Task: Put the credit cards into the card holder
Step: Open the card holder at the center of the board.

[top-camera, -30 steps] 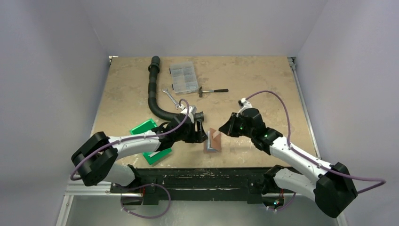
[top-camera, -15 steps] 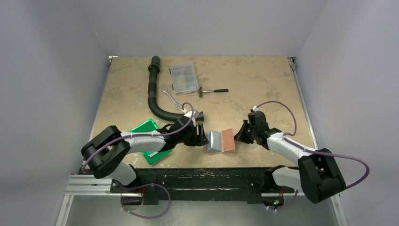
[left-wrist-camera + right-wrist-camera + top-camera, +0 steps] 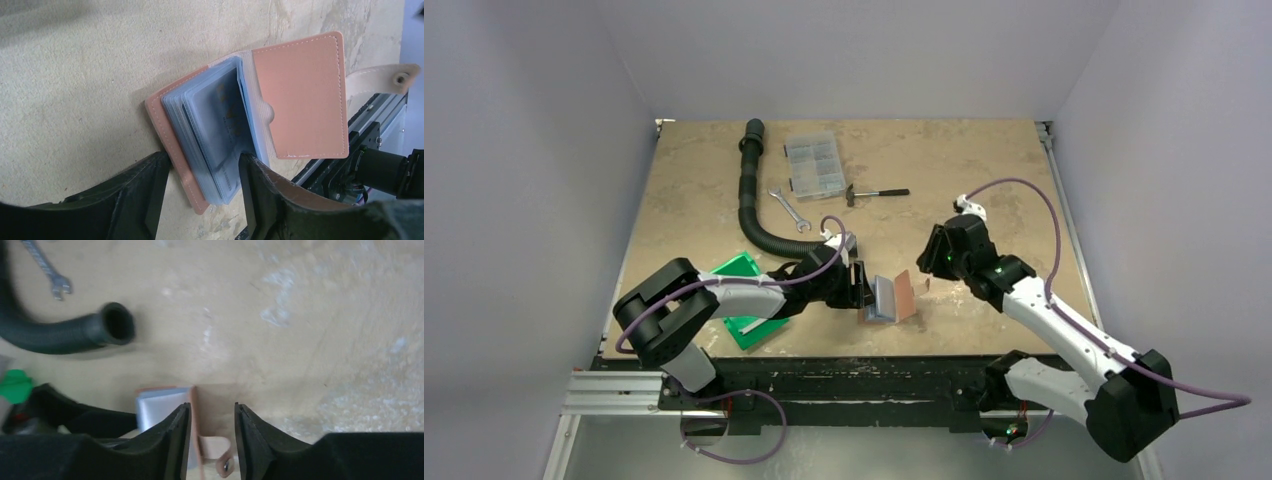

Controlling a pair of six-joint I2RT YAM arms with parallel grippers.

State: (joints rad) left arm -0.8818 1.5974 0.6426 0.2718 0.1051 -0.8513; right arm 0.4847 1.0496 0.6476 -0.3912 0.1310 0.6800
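Step in hand, as judged: holder laid open and steadied for loading.

- Card holder (image 3: 891, 298) lies spread open on the counter (image 3: 984, 170) near its front edge, between the arms. Blue sleeves face up and the strap trails off the right cover.
- Left claw (image 3: 202, 159) straddles the left cover and sleeve stack, a finger at each edge. Firm pinch or loose bracket: cannot tell.
- Right claw (image 3: 212, 408) hovers above the right cover, fingers parted, empty.

Next, probably: right claw back down to the sleeves, with them kept splayed.
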